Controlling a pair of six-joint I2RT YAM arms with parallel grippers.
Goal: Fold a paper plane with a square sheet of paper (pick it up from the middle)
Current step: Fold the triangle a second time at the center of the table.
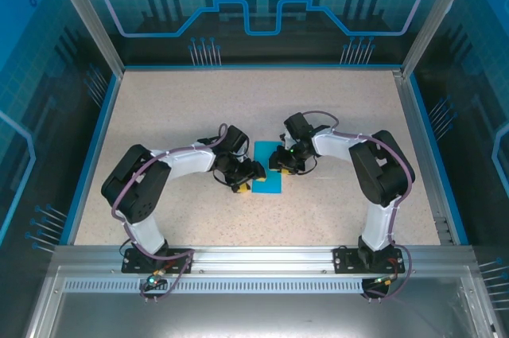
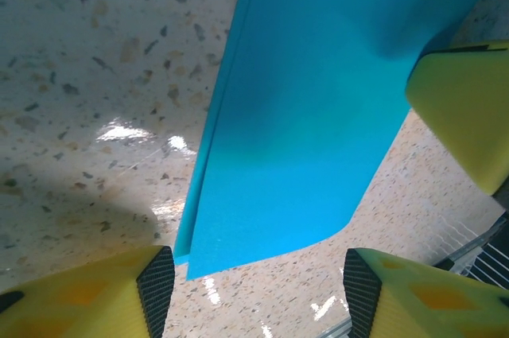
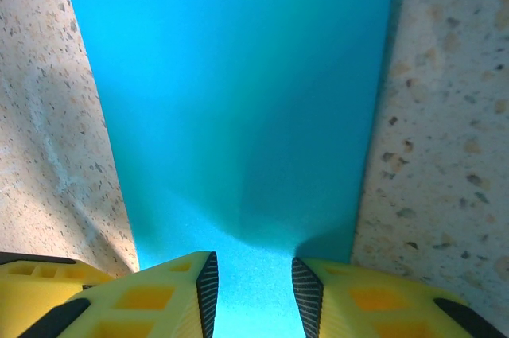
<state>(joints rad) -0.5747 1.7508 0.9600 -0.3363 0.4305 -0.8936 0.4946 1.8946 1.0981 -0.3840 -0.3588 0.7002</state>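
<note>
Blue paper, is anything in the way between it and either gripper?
Nothing visible. The blue paper lies bare on the table just ahead of the left gripper, and the right gripper is directly over it.

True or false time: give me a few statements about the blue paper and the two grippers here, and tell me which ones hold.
1. The sheet of paper lies on the speckled table. True.
2. The left gripper is clamped shut. False: its fingers stand wide apart.
3. The sheet is already a pointed dart. False: its outline is still roughly rectangular.
4. The right gripper has blue paper beneath its fingers. True.
</note>
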